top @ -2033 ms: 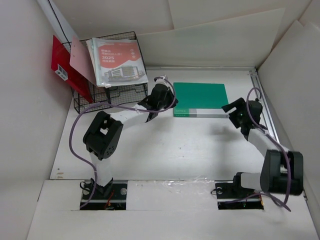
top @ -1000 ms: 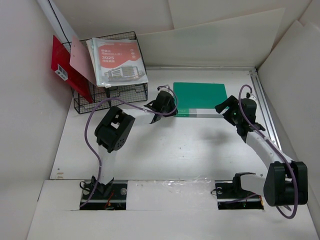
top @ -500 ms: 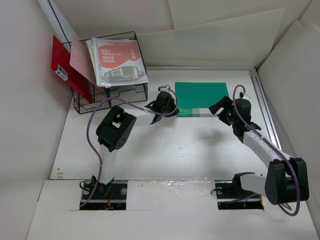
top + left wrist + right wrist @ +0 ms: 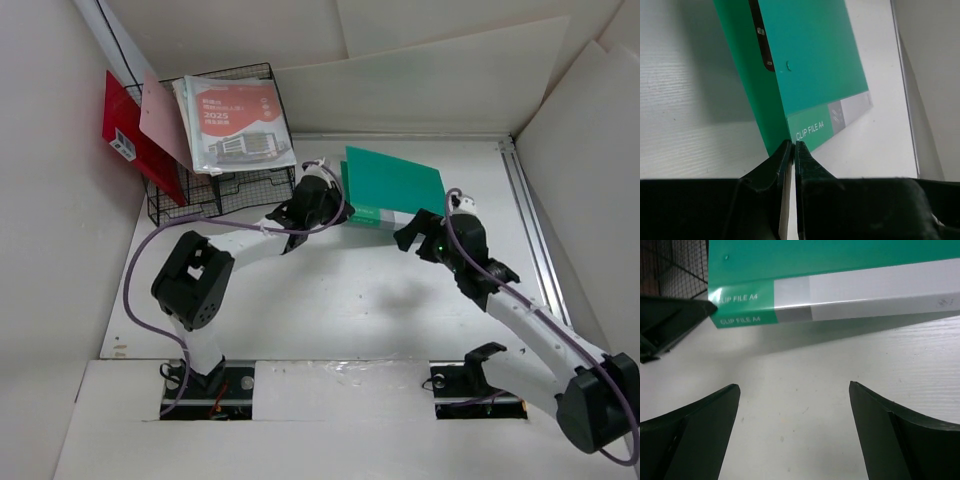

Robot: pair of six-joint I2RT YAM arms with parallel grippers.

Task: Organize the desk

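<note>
A green clip file with a grey spine label lies on the white desk, its left end raised and tilted. My left gripper is shut on the file's near left corner; in the left wrist view the jaws pinch the cover just below the words CLIP FILE A4. My right gripper hovers open just in front of the file's spine. In the right wrist view its fingers stand wide apart over bare desk, with the file beyond them, apart from it.
A black wire basket at the back left holds a 2025 booklet, a pink sheet and a red folder. A metal rail runs along the desk's right edge. White boards wall in the desk.
The left gripper closed on the file's corner and raised that end, tilting the file. The right arm swung left along the file's front edge and its jaws opened wider.
</note>
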